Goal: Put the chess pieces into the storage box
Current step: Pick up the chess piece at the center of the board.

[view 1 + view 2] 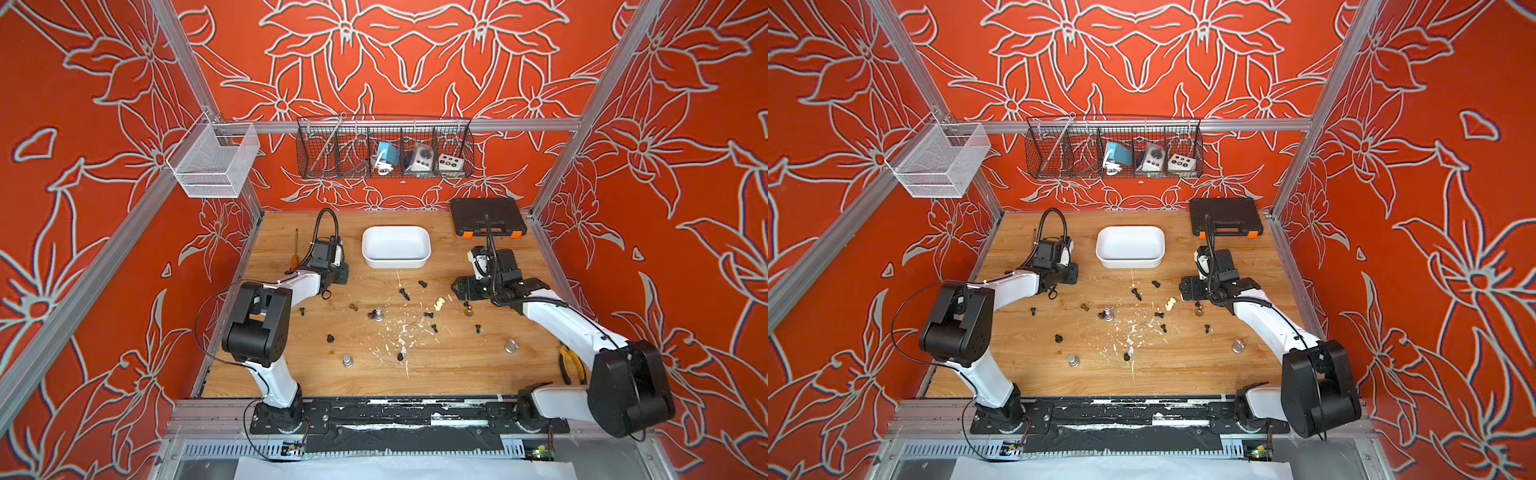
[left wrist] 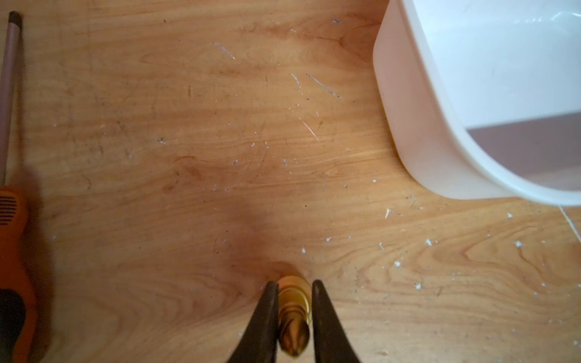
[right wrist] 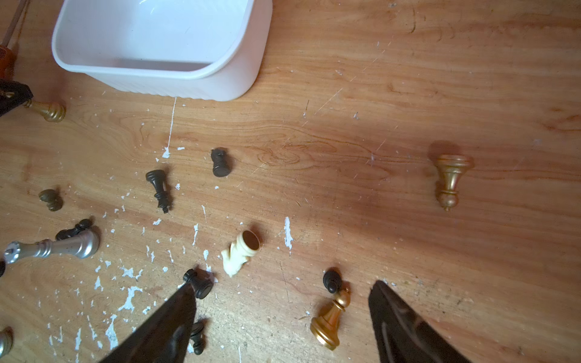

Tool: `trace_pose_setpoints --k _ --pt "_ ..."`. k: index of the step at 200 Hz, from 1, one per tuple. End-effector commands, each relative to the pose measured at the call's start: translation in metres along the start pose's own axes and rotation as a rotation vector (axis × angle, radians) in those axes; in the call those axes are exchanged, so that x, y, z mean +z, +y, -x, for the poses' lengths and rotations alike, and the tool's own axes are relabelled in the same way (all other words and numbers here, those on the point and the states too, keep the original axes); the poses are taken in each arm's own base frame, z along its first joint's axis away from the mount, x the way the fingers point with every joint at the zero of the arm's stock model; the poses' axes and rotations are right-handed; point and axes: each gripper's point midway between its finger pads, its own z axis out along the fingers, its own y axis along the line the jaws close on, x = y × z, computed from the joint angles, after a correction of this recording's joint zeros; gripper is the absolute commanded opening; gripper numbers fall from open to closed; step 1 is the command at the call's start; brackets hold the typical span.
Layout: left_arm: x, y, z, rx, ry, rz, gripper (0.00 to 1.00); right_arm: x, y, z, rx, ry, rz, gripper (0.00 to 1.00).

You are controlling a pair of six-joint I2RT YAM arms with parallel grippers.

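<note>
The left tool (image 2: 295, 283) is clenching a brass-gold piece (image 2: 294, 314) between its two dark fingers (image 2: 267, 314), low over the bench (image 1: 457, 370) and near the storage box (image 1: 396, 262) (the white tub is sitting toward the far edge of the bench, between the two arms). The right tool (image 3: 283, 284) is hanging released, its jaws standing wide apart above a lying gold pawn (image 3: 329, 320) with a small black pawn (image 3: 331, 280) just beside its head. The other chess pieces (image 1: 377, 314) are lying scattered on the bench in front of the box, among white flecks (image 1: 401, 332): a cream knight (image 3: 240, 253) on its side, a silver piece (image 3: 53, 248) tipped over, several tiny black ones. An orange-handled screwdriver (image 2: 12, 251) is lying beyond the left tool, on the side away from the box.
</note>
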Motion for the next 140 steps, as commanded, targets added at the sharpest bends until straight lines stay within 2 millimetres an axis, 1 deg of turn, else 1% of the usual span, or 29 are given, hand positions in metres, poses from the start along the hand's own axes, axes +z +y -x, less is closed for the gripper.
trace_pose_setpoints --k 1,41,72,112,140 --pt "0.005 -0.002 -0.003 0.023 0.027 -0.003 0.20 -0.001 0.002 -0.003 0.008 0.012 -0.003 0.88" --pt "0.005 -0.002 -0.007 0.029 0.038 -0.002 0.19 -0.001 0.002 -0.002 0.007 0.010 -0.005 0.88" --pt "0.005 -0.002 -0.007 0.028 0.037 -0.003 0.16 -0.002 0.003 0.000 0.006 0.006 -0.004 0.88" --pt "-0.003 -0.007 0.009 0.024 0.002 -0.028 0.11 -0.004 0.003 0.000 0.004 0.004 -0.005 0.87" --pt "-0.012 -0.011 0.024 0.027 -0.029 -0.046 0.11 -0.004 0.003 0.000 0.004 0.002 -0.005 0.87"
